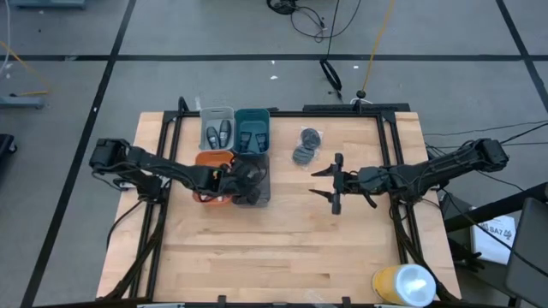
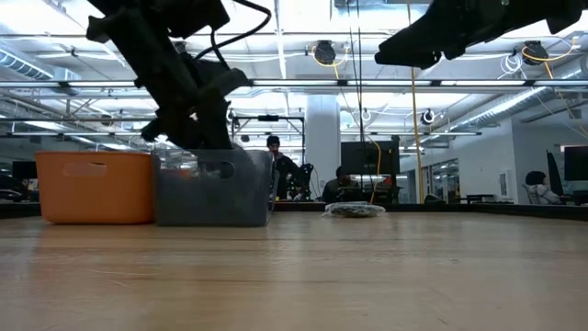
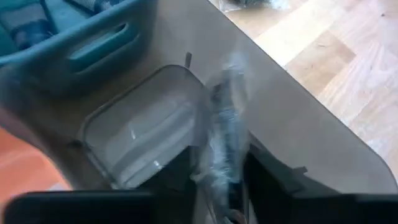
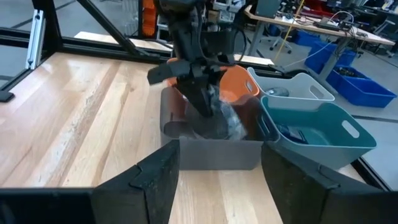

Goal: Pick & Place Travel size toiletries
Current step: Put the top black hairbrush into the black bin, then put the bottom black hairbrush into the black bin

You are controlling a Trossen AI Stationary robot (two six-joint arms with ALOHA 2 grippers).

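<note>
My left gripper reaches down into the grey bin, opening to let go of a small dark item in clear crinkly wrap. My right gripper hovers open above bare table, right of the bins, pointing toward them. Two dark grey round puffs lie on the table, far of the right gripper. Two dark grey bottles lie in the clear bin, and dark blue packets in the teal bin. White tubes are out of view. My left gripper still has the wrapped dark item between its two fingers, at the item's upper end. The fingers come from above, slanting down into the grey bin. The item reaches down past the fingertips, inside the bin's walls; whether it touches the floor does not show.
The orange bin sits left of the grey one, under the left arm. A big yellow cylinder with a white end lies at the table's near right corner. Bare wood spreads across the near half. People and desks show in the room beyond.
</note>
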